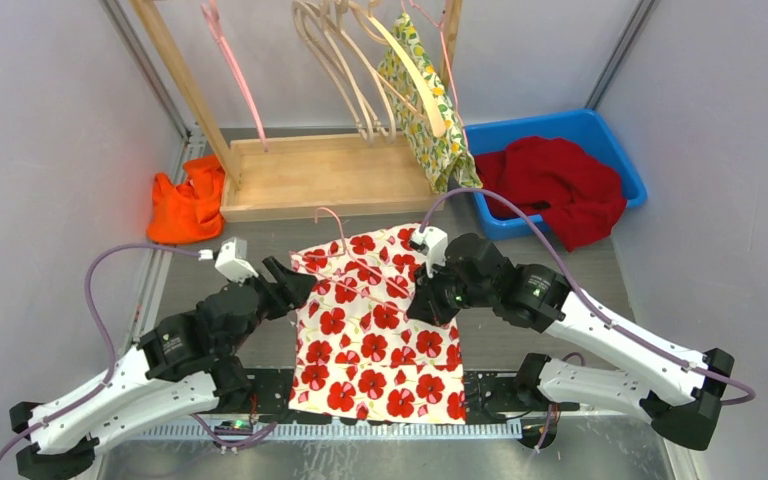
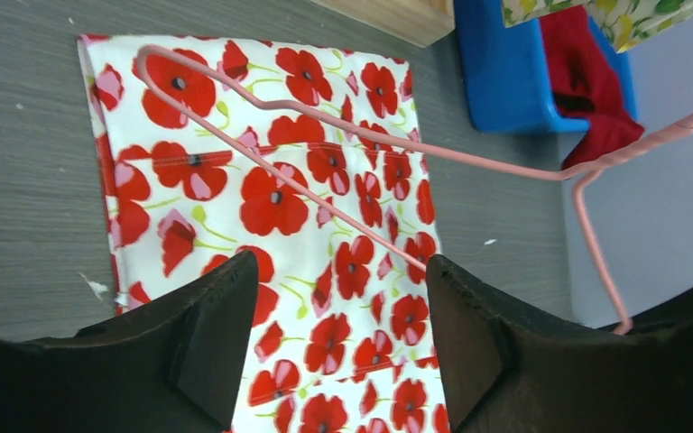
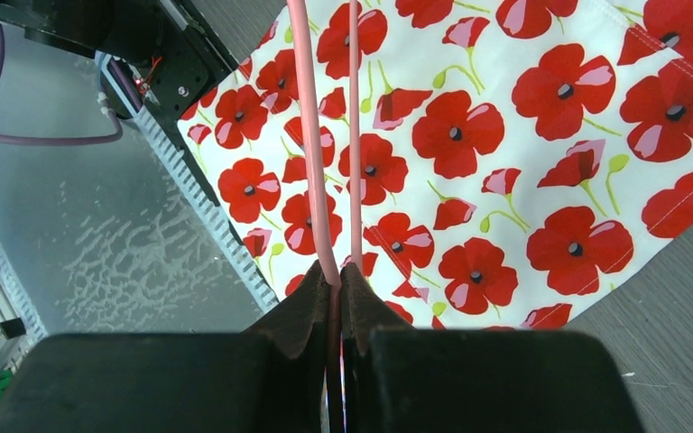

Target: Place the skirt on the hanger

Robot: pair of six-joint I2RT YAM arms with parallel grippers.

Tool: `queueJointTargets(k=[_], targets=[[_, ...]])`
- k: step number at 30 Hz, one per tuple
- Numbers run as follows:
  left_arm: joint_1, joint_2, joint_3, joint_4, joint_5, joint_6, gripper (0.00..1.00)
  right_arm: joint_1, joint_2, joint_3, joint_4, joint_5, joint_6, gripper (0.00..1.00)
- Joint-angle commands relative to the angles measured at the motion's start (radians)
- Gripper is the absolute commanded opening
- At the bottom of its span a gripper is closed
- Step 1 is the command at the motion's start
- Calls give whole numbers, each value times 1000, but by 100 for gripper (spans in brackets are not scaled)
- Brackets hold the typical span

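Observation:
The skirt, white with red poppies, lies flat on the table between the two arms. A thin pink wire hanger hangs just above it, its hook toward the skirt's far edge. My right gripper is shut on the hanger's wire and hovers over the skirt's right side. My left gripper stands open at the skirt's upper left edge. In the left wrist view its fingers frame the skirt below, and the hanger runs up to the right fingertip.
A wooden rack with several hangers and a lemon-print garment stands at the back. A blue bin holding a red garment sits at back right. An orange cloth lies at back left.

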Motion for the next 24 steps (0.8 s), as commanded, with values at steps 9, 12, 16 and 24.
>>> queueJointTargets(k=[9, 12, 16, 24], targets=[[4, 33, 20, -56, -77, -441, 100, -4, -17, -30, 152, -20, 35, 1], [5, 53, 17, -81, -80, -560, 100, -3, -25, -48, 165, -33, 39, 1], [6, 90, 16, -83, -84, -668, 100, -3, -33, -72, 182, -42, 47, 1], [15, 156, -1, -56, -108, -838, 100, -2, -58, -99, 188, -46, 52, 1]])
